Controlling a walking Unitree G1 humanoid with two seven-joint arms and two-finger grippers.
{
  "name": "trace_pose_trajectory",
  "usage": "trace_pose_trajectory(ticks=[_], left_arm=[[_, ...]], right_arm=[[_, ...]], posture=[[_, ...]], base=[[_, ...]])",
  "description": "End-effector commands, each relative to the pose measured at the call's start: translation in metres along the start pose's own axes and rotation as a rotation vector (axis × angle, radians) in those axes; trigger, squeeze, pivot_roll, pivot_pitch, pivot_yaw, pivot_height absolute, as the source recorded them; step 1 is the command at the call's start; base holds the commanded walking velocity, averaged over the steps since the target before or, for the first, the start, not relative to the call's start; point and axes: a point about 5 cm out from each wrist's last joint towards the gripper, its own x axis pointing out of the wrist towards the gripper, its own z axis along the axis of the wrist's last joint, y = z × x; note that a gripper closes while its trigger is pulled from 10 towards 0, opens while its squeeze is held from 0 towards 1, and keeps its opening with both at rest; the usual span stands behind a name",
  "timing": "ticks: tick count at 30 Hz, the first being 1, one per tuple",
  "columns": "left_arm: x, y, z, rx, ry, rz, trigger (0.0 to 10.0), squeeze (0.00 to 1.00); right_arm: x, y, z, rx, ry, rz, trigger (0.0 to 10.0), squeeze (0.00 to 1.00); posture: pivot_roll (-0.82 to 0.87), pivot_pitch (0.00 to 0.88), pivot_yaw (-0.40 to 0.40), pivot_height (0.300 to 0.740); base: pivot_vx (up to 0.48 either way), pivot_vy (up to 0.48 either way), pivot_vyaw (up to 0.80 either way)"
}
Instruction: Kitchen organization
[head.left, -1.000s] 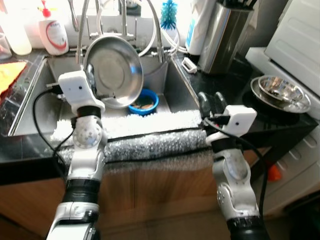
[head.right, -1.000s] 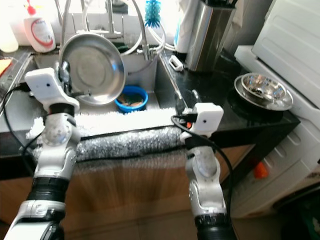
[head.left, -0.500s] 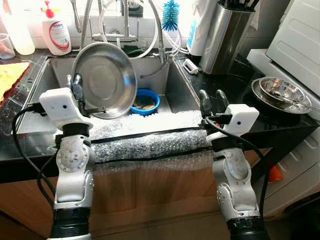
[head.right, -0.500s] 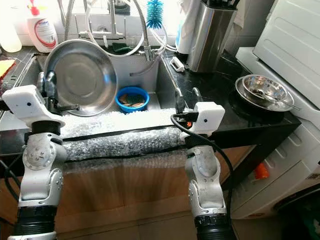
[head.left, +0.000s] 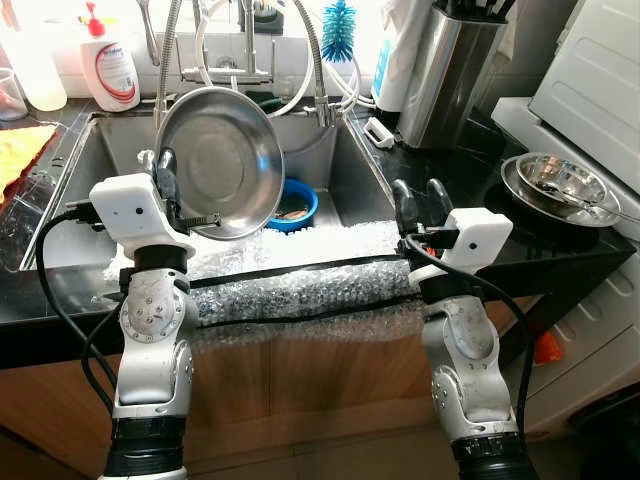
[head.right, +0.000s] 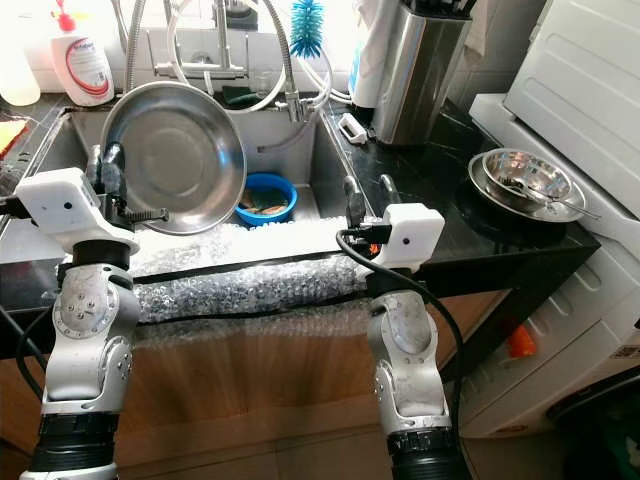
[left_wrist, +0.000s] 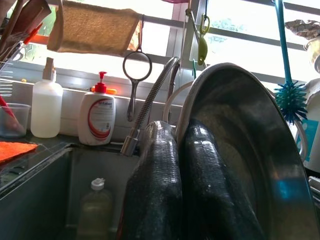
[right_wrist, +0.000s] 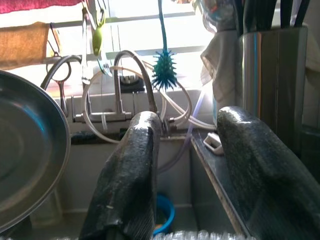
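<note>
A round steel plate (head.left: 222, 160) stands on edge above the sink (head.left: 345, 170), its hollow side facing me. My left gripper (head.left: 160, 175) is shut on the plate's left rim; in the left wrist view one of its fingers (left_wrist: 155, 190) lies against the steel plate (left_wrist: 250, 150). My right gripper (head.left: 418, 200) hovers open over the sink's right front corner, holding nothing, its fingers (right_wrist: 250, 165) spread apart. A blue bowl (head.left: 294, 202) with scraps sits in the sink behind the plate.
Stacked steel bowls (head.left: 560, 185) with a spoon rest on the black counter at right. A steel utensil holder (head.left: 450, 70), a teal brush (head.left: 338, 30), a soap bottle (head.left: 110, 65) and the tap (head.left: 250, 50) line the back. Bubble wrap (head.left: 300, 280) pads the sink's front edge.
My left arm has shifted the plate a little right compared with half a second ago. The right gripper has moved a little, open.
</note>
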Motion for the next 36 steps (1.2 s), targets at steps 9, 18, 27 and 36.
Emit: trace_pose_trajectory(ticks=[9,18,27,36], left_arm=[[0.0064,-0.0076,0.0121,-0.037,-0.046,-0.019,10.0,0.00],[0.0065,-0.0086,0.0118,-0.043,-0.043,-0.019,10.0,0.00],[0.0078,-0.0118,0.0115,-0.055,-0.044,-0.037,10.0,0.00],[0.0083,-0.0138,0.0098,-0.063,-0.036,-0.049,10.0,0.00]], right_arm=[[0.0036,0.0014,0.0042,-0.013,-0.013,0.008,10.0,0.00],[0.0048,0.0018,0.0039,-0.014,-0.010,0.013,10.0,0.00],[0.0049,0.0028,0.0032,-0.013,-0.007,0.016,10.0,0.00],[0.0060,0.0036,0.0025,-0.012,-0.004,0.020,10.0,0.00]], posture=[[0.02,0.000,-0.102,0.740],[0.02,0.000,-0.105,0.740],[0.02,0.000,-0.106,0.740],[0.02,0.000,-0.107,0.740]], base=[[0.312,0.000,0.00],[0.337,0.000,0.00],[0.070,0.000,0.00],[0.000,0.000,0.00]])
